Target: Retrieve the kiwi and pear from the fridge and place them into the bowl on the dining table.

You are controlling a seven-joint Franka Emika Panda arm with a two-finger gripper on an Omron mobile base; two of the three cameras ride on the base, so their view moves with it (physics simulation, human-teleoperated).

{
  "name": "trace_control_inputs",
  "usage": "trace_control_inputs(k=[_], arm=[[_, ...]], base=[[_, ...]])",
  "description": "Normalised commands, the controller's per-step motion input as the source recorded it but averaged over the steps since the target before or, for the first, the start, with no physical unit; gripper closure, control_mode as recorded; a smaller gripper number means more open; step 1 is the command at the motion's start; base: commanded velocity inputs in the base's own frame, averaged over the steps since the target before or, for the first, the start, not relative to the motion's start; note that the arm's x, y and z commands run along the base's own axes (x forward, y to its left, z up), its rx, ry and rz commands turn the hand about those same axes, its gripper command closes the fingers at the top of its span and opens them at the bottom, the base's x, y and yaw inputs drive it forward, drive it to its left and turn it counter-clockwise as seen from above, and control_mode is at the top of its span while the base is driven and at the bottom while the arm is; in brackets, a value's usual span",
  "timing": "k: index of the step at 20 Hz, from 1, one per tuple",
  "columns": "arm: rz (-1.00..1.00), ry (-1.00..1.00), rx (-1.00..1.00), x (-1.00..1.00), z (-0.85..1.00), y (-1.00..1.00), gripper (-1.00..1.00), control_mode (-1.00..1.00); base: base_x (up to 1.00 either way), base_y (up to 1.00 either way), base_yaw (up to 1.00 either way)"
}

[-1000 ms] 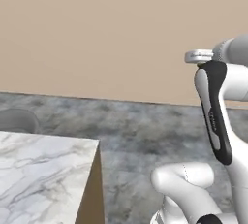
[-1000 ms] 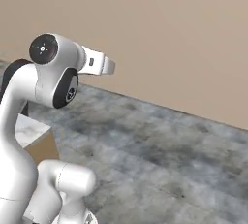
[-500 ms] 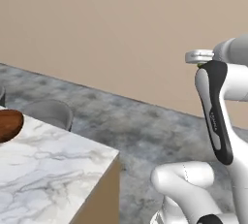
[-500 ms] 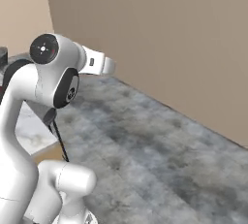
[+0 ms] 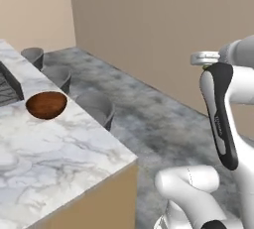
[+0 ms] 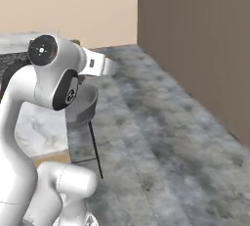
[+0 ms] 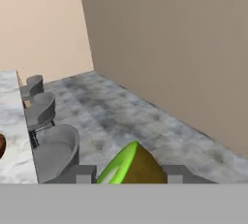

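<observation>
Hand view, bottom centre: we see our gripper (image 7: 130, 173) clamped on the kiwi (image 7: 131, 166). Left base view, left of frame: the bowl (image 5: 46, 105) sits on the dining table (image 5: 64, 148).

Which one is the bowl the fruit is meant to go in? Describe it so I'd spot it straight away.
Look at the big marble table on the left of the left base view. The bowl sits on its top near the edge that faces the row of grey chairs. It is round, shallow and reddish-brown, the one warm-coloured thing on the pale veined top.
</observation>
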Motion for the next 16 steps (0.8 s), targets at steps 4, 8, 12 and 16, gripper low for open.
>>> trace_control_inputs(k=[4,8,12,16], arm=[[0.00,0.00,0.00,0.00,0.00,0.00,1.00,1.00],[0.00,0.00,0.00,0.00,0.00,0.00,1.00,1.00],[0.00,0.00,0.00,0.00,0.00,0.00,1.00,1.00],[0.00,0.00,0.00,0.00,0.00,0.00,1.00,1.00]], base=[[0.09,-0.96,0.61],[0.06,-1.00,0.58],[0.18,-0.76,0.54],[0.19,-0.57,0.51]])
